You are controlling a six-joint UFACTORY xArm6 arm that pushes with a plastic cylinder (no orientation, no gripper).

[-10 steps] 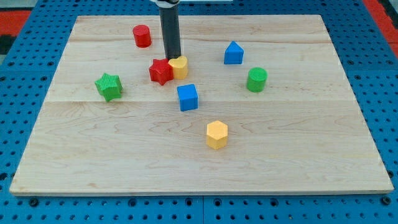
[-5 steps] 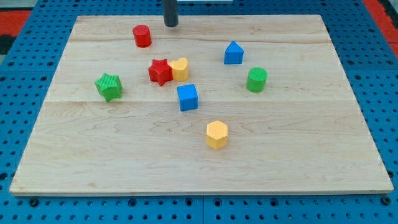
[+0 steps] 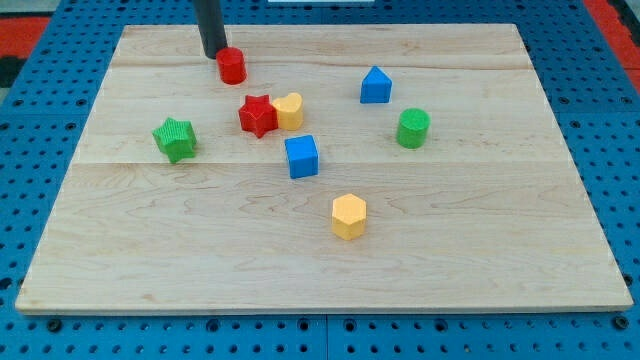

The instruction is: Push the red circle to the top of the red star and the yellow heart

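The red circle (image 3: 232,66) stands near the board's top, left of centre. My tip (image 3: 214,54) is right at its upper left side, touching or nearly touching it. The red star (image 3: 258,115) and the yellow heart (image 3: 289,110) sit side by side, touching, below and to the right of the red circle. The star is on the left, the heart on the right.
A green star (image 3: 175,138) lies at the left. A blue cube (image 3: 301,156) sits just below the heart. A blue house-shaped block (image 3: 375,85) and a green cylinder (image 3: 412,128) are at the right. A yellow hexagon (image 3: 348,216) lies lower down. All rest on the wooden board (image 3: 480,250).
My tip went from beside the star and heart up to the board's top edge, then left and down to the red circle. The red circle has shifted slightly right and down.
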